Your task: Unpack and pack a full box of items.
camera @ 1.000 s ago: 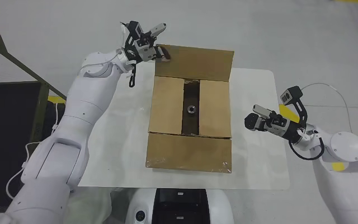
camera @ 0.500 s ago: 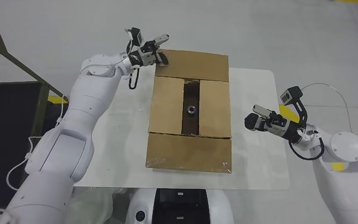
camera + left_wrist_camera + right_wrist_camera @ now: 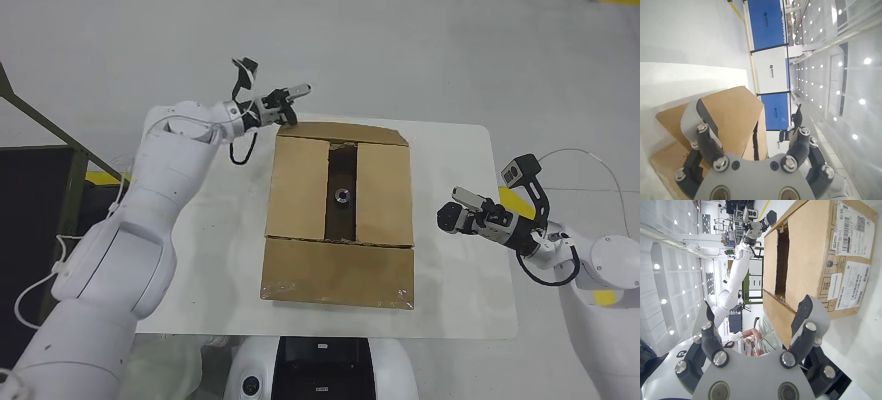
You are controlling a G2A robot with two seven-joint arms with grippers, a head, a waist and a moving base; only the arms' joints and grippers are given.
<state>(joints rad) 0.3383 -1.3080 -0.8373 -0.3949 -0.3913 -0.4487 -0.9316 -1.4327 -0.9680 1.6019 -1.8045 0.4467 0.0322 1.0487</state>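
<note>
The cardboard box [image 3: 298,190] is sitting in the middle of the table [image 3: 230,260], closer to the far edge than the near one. Its two side flaps are lying folded in, leaving a gap over a small round item [image 3: 342,196] inside. The near flap [image 3: 338,272] is hanging out towards the table's near edge, and the far flap [image 3: 345,133] is standing tilted.

The left gripper [image 3: 288,102] is hovering at the box's far left corner with its fingers [image 3: 702,115] spread wide. One pad is lying against the far flap and nothing is being clamped. The right gripper [image 3: 448,203] is waiting near the table's right edge, well apart from the box, also spread wide and carrying nothing.

The flaps are probably light and stiff, hinging easily at their creases, so pushing or pinching near a free corner should be enough. The torn edges may be snagging. A full box is likely heavy, so it is better left sitting where it is.
</note>
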